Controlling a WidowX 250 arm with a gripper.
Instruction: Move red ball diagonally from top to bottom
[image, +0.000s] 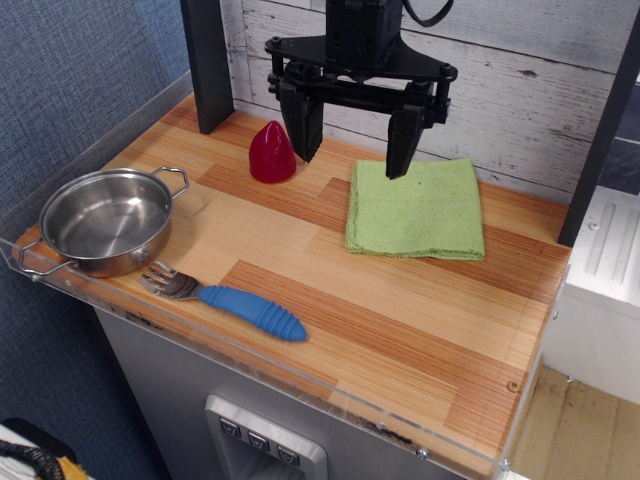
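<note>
The red ball is a glossy dark-red teardrop with a pointed top. It stands upright on the wooden table near the back, left of centre. My gripper hangs above the table just right of the ball, its black fingers spread wide apart and empty. The left fingertip is close beside the ball, apart from it. The right fingertip is over the back edge of the green cloth.
A folded green cloth lies at the back right. A steel pot with two handles sits at the left edge. A fork with a blue handle lies near the front. A black post stands at the back left.
</note>
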